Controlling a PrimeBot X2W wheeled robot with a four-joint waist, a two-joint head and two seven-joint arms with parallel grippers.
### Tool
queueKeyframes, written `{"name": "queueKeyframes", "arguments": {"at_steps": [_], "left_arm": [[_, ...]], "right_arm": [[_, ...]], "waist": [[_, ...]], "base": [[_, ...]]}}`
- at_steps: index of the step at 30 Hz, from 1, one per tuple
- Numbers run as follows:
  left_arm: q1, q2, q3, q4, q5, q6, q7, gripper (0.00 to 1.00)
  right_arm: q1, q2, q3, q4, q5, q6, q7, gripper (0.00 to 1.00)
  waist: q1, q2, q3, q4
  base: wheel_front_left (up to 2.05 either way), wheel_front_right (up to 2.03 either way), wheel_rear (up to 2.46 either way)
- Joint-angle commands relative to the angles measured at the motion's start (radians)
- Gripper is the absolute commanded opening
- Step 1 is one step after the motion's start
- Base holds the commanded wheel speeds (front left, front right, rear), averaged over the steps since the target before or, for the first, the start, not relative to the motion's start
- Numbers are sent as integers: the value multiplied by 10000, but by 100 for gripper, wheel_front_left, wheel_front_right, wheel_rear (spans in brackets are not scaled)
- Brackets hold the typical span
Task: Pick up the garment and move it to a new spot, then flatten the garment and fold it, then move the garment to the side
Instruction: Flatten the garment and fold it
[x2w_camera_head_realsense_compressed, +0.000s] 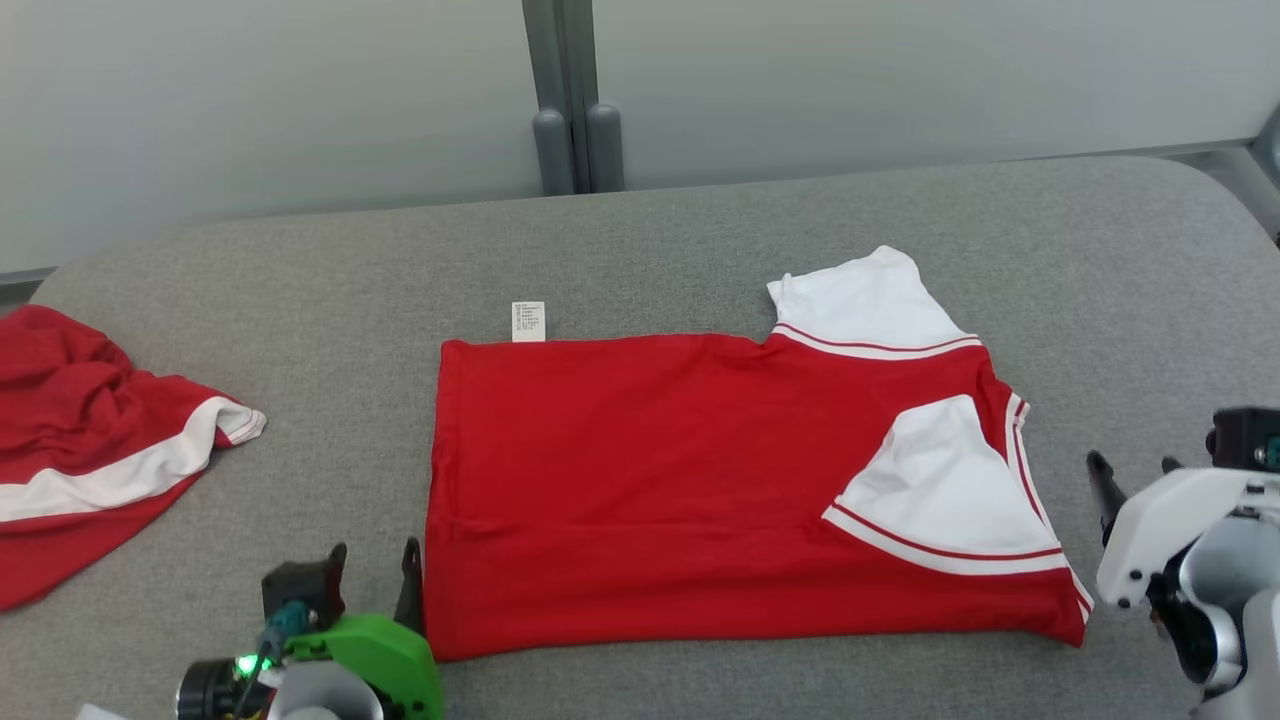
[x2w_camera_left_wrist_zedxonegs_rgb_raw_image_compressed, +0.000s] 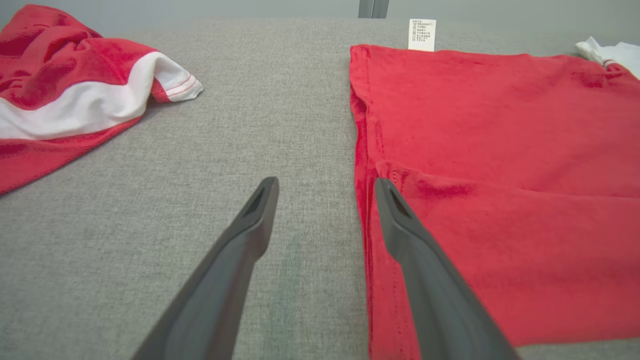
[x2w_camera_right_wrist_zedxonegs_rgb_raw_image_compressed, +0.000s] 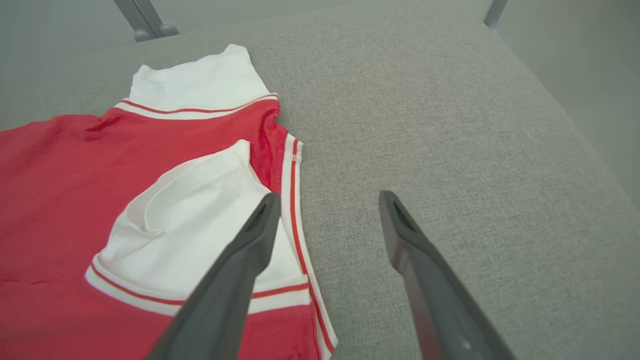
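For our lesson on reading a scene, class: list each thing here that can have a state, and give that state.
red T-shirt: flat, partly folded.
near sleeve: folded in over the body.
far sleeve: spread out past the far edge.
second garment: crumpled, at the left.
left gripper: open, empty.
right gripper: open, empty.

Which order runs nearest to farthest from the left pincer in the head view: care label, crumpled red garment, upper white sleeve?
1. Crumpled red garment, to the left pincer's left.
2. Care label, at the folded shirt's far edge.
3. Upper white sleeve, far right.
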Motion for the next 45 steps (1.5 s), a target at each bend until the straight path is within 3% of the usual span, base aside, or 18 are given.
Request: {"name": "queueKeyframes", "arguments": {"at_steps": [1,8,15,20,24,35,36,37,38,45], "left_arm": [[-387,135,-57,-143,148,59,182,100],[-2269,252,-343,-140,316,58,1940,100],[-4509,-77,-388,543,108,-113,3572,100],[-5697,-296,-310,1099,101,-30,3849,100],[-6451,-559,-478,1546,246,-152,4023,100],[-7280,-915,-812,2690,540,37,3836,100],[-7307,-988,-817,2772,483,-44,3812,87],[-7327,-1028,-867,2835,482,-96,3819,59],[-7348,-1083,-918,2903,490,-132,3797,0],[-7336,-1437,-1145,3235,468,-17,3472,0]], "right_arm": [[-346,-169,94,-173,-38,-15,147,100],[-2442,-659,671,-162,135,-13,1046,100],[-5063,-895,1387,1451,510,-12,1216,100],[-6443,-840,1539,2609,592,-12,765,100],[-7309,-632,966,3419,148,-7,359,100],[-8152,-624,1242,4605,-524,-10,45,100],[-8196,-652,1314,4716,-541,-10,82,100],[-8222,-693,1374,4812,-564,-10,97,100],[-8251,-766,1395,4917,-567,-10,61,100],[-8431,-1277,1455,5482,-725,-10,-152,100]], "waist": [[0,0,204,15],[0,0,1203,57],[0,0,2624,130],[0,0,3442,175],[0,0,3989,269],[0,0,4525,453],[0,0,4540,471],[0,0,4548,491],[0,0,4565,535],[0,0,4681,1019]], "base": [[0,0,0],[0,0,0],[0,0,0],[0,0,0],[0,0,0],[0,0,0],[0,0,0],[0,0,0],[0,0,0],[0,0,0]]}}
